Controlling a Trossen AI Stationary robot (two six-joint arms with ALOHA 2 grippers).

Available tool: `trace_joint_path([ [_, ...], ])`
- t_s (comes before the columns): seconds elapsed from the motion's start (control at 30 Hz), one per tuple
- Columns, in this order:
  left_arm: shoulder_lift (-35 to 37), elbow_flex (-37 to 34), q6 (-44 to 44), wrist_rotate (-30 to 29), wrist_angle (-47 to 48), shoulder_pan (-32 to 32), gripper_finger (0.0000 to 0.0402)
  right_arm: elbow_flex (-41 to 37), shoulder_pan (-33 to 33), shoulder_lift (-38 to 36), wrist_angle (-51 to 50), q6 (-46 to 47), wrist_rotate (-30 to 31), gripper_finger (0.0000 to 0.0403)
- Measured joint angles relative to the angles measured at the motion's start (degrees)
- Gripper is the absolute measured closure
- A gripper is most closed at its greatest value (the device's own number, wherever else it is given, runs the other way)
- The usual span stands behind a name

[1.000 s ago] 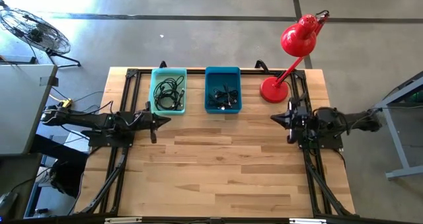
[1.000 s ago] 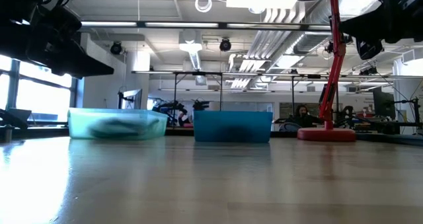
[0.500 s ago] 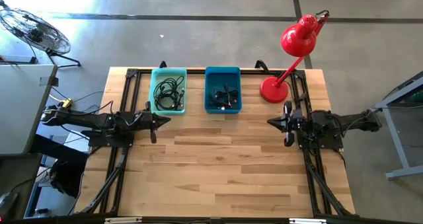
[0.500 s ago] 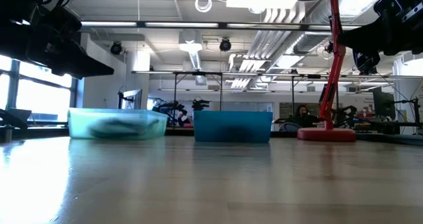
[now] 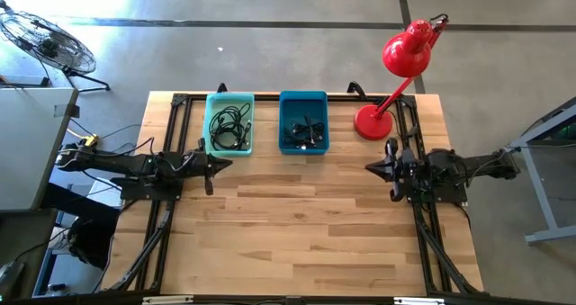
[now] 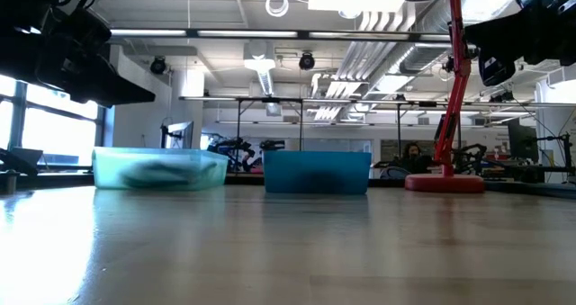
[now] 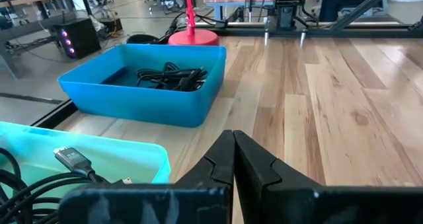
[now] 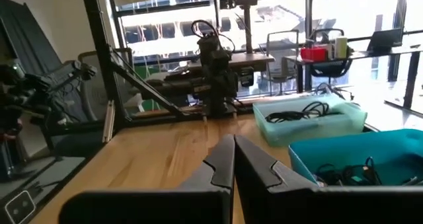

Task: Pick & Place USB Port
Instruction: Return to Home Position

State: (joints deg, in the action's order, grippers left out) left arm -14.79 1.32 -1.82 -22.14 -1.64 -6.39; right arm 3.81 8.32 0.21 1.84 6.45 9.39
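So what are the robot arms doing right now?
Nothing is being held. The left gripper and the right gripper are both shut and empty, sitting at opposite sides of the table. Black cables lie in the green bin and in the blue bin near the far edge.

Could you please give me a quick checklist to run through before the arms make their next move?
1. Left hand shut, holding nothing: ok.
2. Right hand shut, holding nothing: ok.
3. Green bin: tangled cables inside, ok.
4. Blue bin: cable bundle inside, ok.
5. Right hand apart from the red lamp: ok.
6. Both arms fully at home: cannot tell.
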Motion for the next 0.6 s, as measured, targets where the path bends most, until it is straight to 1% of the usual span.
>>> trace_joint_path([
  [0.17, 0.0, 0.0, 0.0, -0.1, 0.0, 0.0, 0.0402, 0.0, 0.0, 0.0, 0.2, -0.9, -0.1, 0.0403],
  [0.43, 0.0, 0.0, -0.2, -0.1, 0.0, 0.0, 0.0402, 0.0, 0.0, 0.0, 0.2, 0.5, -0.9, 0.0403],
  [0.47, 0.0, 0.0, -0.2, -0.1, 0.0, 0.0, 0.0402, -0.2, 0.0, 0.0, 0.7, 0.5, -0.9, 0.0403],
  [0.53, 0.0, 0.0, -0.2, -0.1, 0.0, 0.0, 0.0402, -2.8, 0.0, 0.0, 6.4, 0.6, -1.0, 0.0403],
  [0.6, 0.0, 0.0, -0.2, -0.1, 0.0, 0.0, 0.0402, -3.3, 0.0, 0.5, 6.2, 0.6, -0.8, 0.0403],
])
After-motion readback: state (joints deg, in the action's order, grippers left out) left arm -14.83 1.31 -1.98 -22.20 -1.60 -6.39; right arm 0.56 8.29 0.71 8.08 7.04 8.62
